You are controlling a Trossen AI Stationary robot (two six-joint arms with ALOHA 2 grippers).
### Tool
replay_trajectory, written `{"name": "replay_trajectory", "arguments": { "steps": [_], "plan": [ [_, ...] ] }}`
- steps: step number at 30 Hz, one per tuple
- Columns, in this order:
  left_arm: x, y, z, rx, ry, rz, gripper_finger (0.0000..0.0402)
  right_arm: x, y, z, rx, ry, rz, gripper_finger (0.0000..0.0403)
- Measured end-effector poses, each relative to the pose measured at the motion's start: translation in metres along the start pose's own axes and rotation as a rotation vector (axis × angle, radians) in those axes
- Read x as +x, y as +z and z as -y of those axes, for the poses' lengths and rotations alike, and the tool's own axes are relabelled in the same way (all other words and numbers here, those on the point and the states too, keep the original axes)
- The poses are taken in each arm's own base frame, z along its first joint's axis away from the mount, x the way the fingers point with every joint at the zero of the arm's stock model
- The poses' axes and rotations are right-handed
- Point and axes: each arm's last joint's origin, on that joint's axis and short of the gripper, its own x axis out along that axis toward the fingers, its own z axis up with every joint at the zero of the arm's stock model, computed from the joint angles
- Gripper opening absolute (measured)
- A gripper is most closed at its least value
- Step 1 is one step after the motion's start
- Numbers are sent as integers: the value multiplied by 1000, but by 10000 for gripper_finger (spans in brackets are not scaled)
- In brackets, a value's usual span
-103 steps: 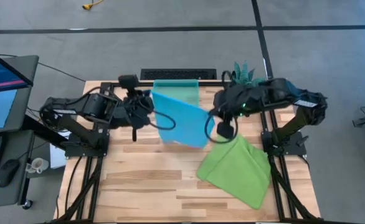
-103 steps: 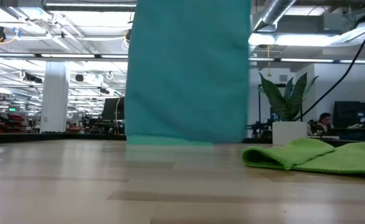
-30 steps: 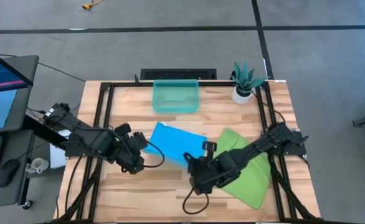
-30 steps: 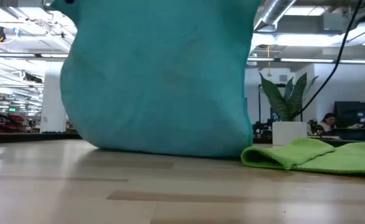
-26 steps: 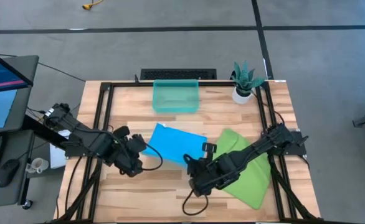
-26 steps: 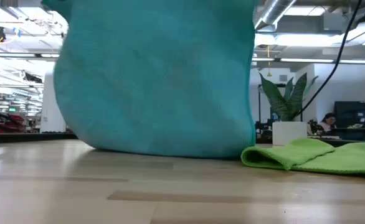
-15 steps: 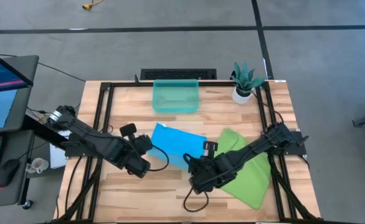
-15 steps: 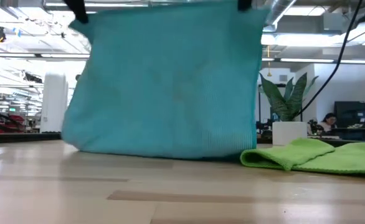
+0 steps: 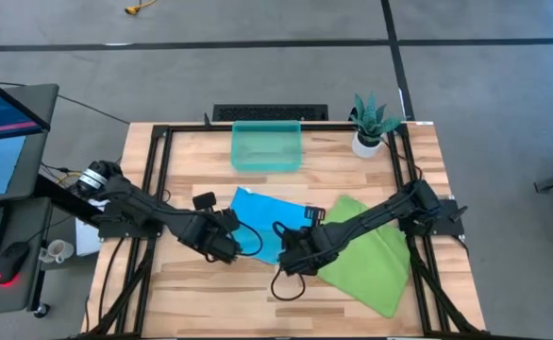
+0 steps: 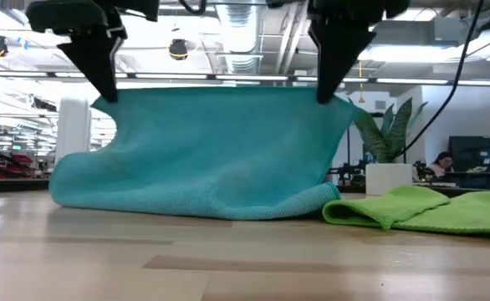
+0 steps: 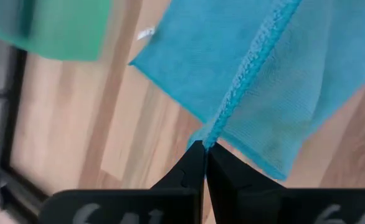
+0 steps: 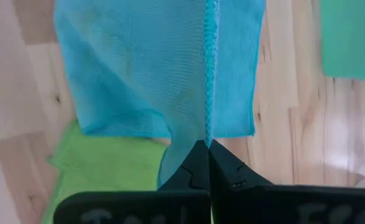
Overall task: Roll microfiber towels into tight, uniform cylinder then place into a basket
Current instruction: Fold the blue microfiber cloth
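Now that the blue towel point(image 10: 211, 150) has dropped until its lower edge drapes onto the tabletop point(image 9: 201, 283), left pincer point(image 10: 104, 90) and right pincer point(image 10: 327, 90) clamped on its upper corners: spreading underway, rolling pending, basket point(image 9: 266, 146) unfilled.

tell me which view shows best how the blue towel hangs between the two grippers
The low view: the blue towel hangs from the left gripper and right gripper, its lower part bunched on the table. The high view shows it only from above; each wrist view shows only one pinched hem.
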Motion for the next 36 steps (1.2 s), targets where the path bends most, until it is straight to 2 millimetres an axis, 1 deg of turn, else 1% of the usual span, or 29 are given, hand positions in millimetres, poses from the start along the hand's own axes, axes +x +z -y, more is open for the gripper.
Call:
{"name": "replay_trajectory", "arguments": {
  "steps": [2,5,10,13,17,19,22,26,29,32,36],
  "plan": [
    [1,2,-2,7,-2,-1,0,-3,-1,1,15,5,2,6],
    [-4,5,-5,8,-10,-11,0,-18,-3,-1,38,49,32,6],
    [-27,6,-5,5,-77,-49,0,-55,-7,-7,73,152,131,6],
    [-45,3,-1,-28,-142,-70,0,-67,-9,-17,90,246,156,6],
    [-66,-6,11,-111,-243,-103,0,-73,-12,-32,78,357,157,6],
    [-72,-14,19,-132,-270,-109,0,-70,-12,-39,66,372,150,6],
    [-78,-23,27,-171,-270,-91,0,-65,-13,-43,60,367,141,6],
    [-82,-31,34,-203,-285,-95,0,-62,-11,-44,94,396,151,6],
    [-83,-32,35,-201,-295,-94,0,-64,-12,-44,105,400,151,6],
    [-83,-30,36,-204,-311,-85,0,-71,-15,-47,137,424,145,6],
    [-82,-24,37,-162,-345,-46,0,-88,-19,-56,104,561,124,6]
  ]
}}
